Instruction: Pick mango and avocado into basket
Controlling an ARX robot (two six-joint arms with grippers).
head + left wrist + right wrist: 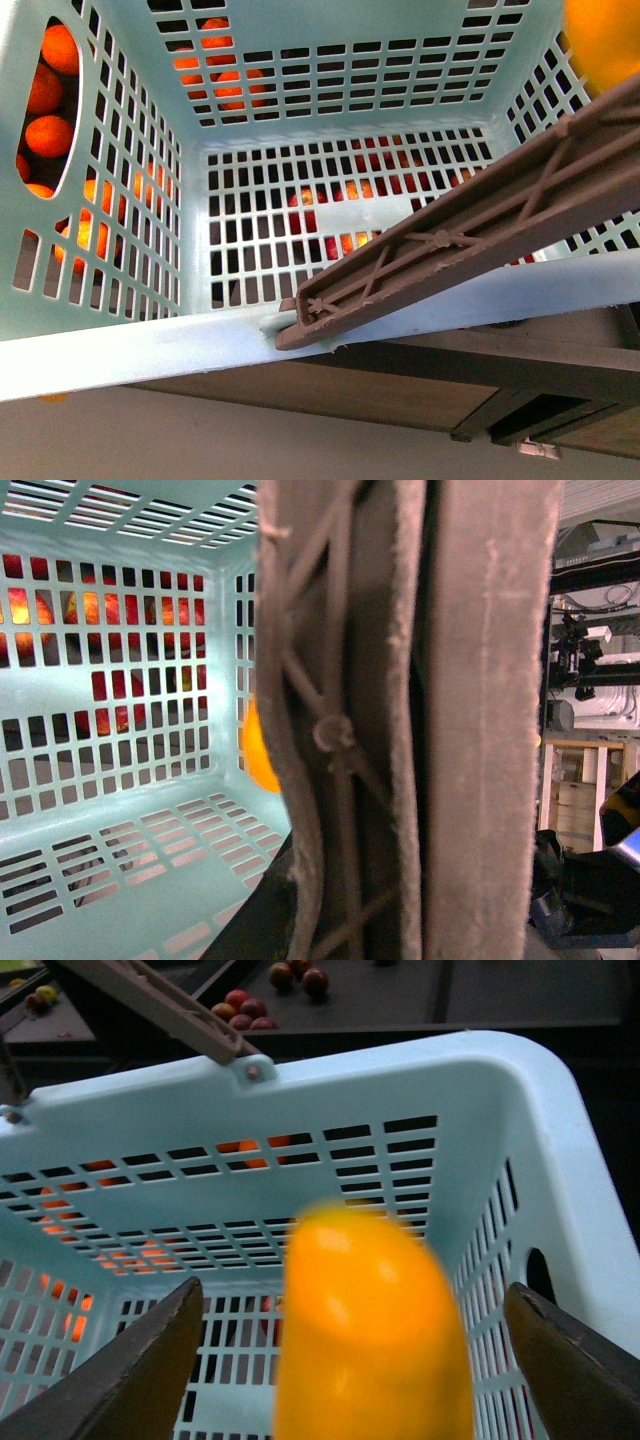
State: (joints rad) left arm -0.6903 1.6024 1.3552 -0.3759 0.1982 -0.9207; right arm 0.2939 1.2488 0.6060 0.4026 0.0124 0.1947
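The teal basket (120,345) fills the front view, seen from above its near rim. Its brown handle (470,235) slants across the right half. My left gripper (345,920) is shut on the handle (480,720), which fills the left wrist view; its jaws are mostly hidden. My right gripper (350,1300) is open over the basket (400,1090). The yellow-orange mango (370,1340), blurred, is between the spread fingers (140,1380) and touches neither. The mango also shows at the front view's top right (605,40) and beside the handle (262,755). The avocado is out of view.
Small oranges (50,100) and red apples (350,190) show through the basket's slots, outside it. A wooden shelf front (400,395) runs below the basket's near rim. More red fruit (245,1010) lies on a dark tray beyond the basket.
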